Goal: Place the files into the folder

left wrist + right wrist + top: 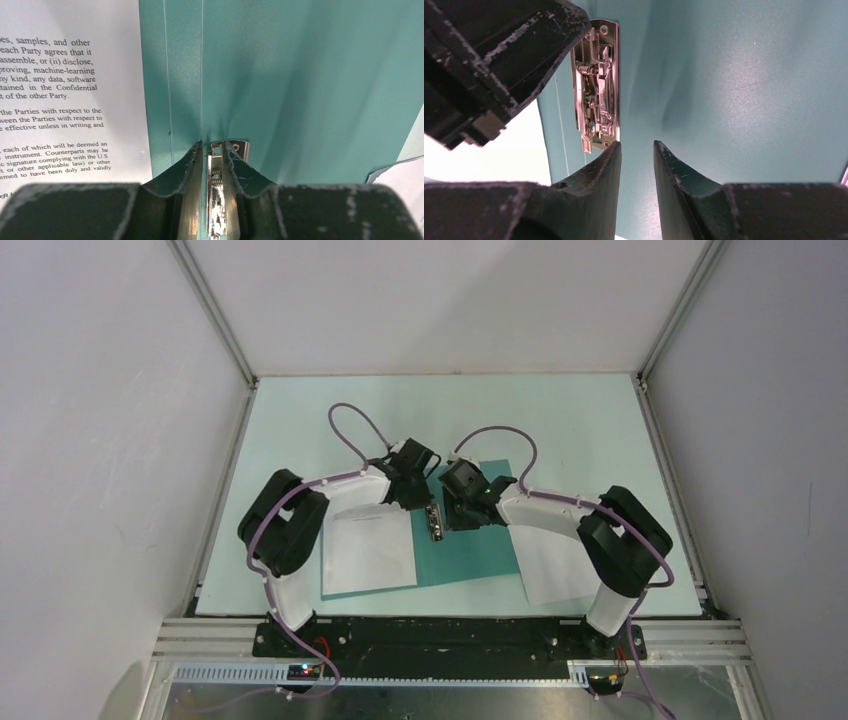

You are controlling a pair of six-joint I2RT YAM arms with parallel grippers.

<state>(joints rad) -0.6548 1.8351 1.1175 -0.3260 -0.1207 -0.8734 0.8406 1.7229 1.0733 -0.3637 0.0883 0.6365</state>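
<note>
The teal folder [465,558] lies open in the middle of the table, with its metal clip [435,522] along the spine. One file [368,552] rests on the folder's left half, and its printed text shows in the left wrist view [60,100]. The other file [553,570] lies over the folder's right edge and onto the table. My left gripper [214,145] straddles the clip [215,190], jaws closed narrowly on it. My right gripper [637,144] hovers over the folder's right half [734,90] beside the clip's end [596,85]. It is slightly open and holds nothing.
Both wrists crowd together above the spine, and the left gripper's body [499,55] fills the upper left of the right wrist view. White walls and aluminium rails [215,310] enclose the pale green table [560,410].
</note>
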